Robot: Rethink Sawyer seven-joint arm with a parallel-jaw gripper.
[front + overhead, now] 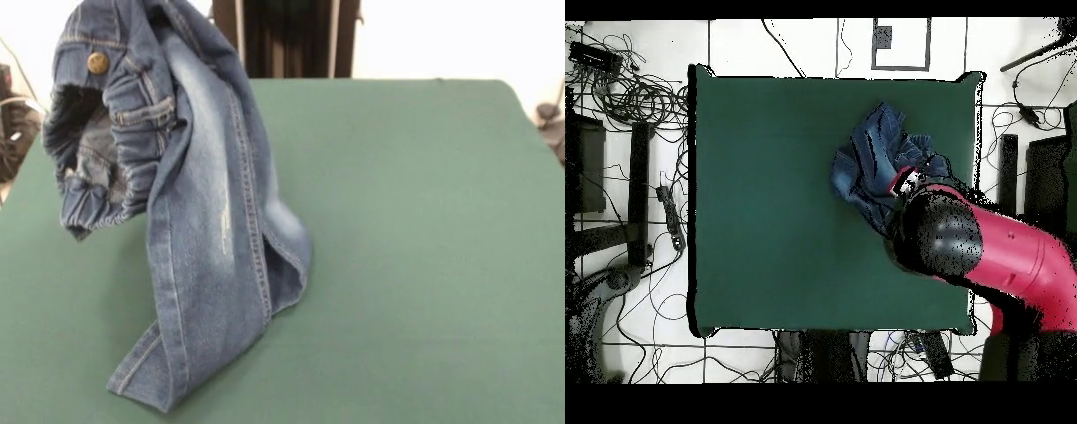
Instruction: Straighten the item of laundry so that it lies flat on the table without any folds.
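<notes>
The small blue denim jeans (212, 221) hang lifted over the left part of the dark green table (424, 221). The elastic waistband and brass button (97, 63) are bunched high at the upper left. One leg drapes down and its hem rests on the table near the front edge. In the overhead view the jeans (875, 165) are a crumpled bundle at the table's (765, 200) right side. My gripper (903, 188) is mostly hidden under the arm's wrist and holds the jeans up from above. It lies beyond the top edge of the front view.
My red and black arm (985, 250) reaches in from the lower right of the overhead view. Cables and stands lie on the floor round the table. My pedestal (291, 35) stands off the table's lower right corner in the overhead view.
</notes>
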